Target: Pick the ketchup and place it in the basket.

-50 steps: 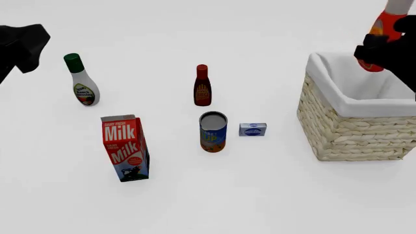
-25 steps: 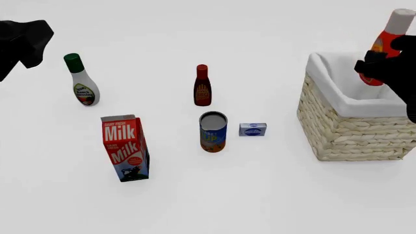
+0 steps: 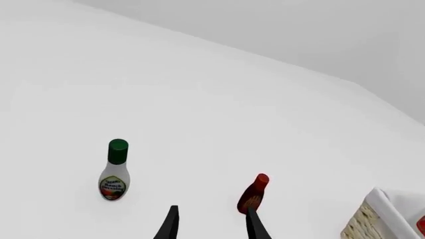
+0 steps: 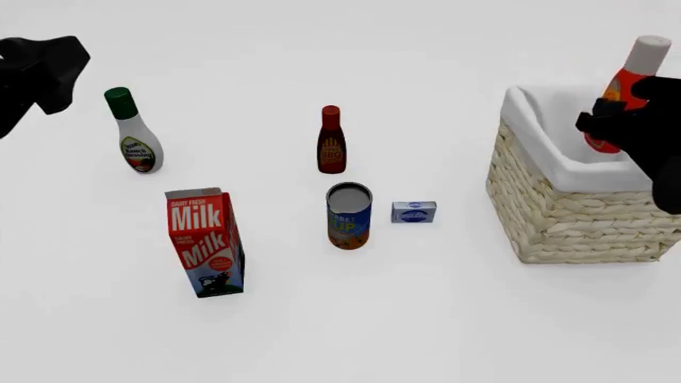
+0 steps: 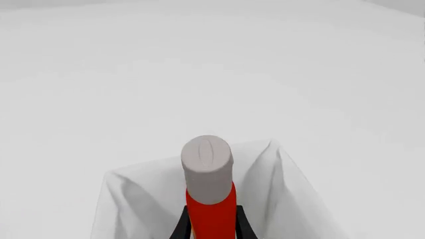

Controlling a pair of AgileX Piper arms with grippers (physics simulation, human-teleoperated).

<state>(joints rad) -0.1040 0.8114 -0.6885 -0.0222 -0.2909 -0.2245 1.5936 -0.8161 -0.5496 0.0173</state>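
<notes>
R gripper point(image 5: 211, 226) clamped on ketchup point(image 4: 626, 86), bottle tilted, cap up, over basket point(image 4: 569, 215) opening. L gripper point(image 3: 209, 226) fingers apart, holding nothing, up near ranch dressing bottle point(image 4: 133, 132).

"Milk" reads twice in white on the red milk carton point(image 4: 204, 242); the other labels are too small to read.

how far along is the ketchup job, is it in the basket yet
Picking looks done: the right gripper is shut on the ketchup, off the table. In hand: the bottle hangs tilted over the basket, its base about at the cloth rim. Left: lowering it and releasing. The left gripper is open and idle.
</notes>
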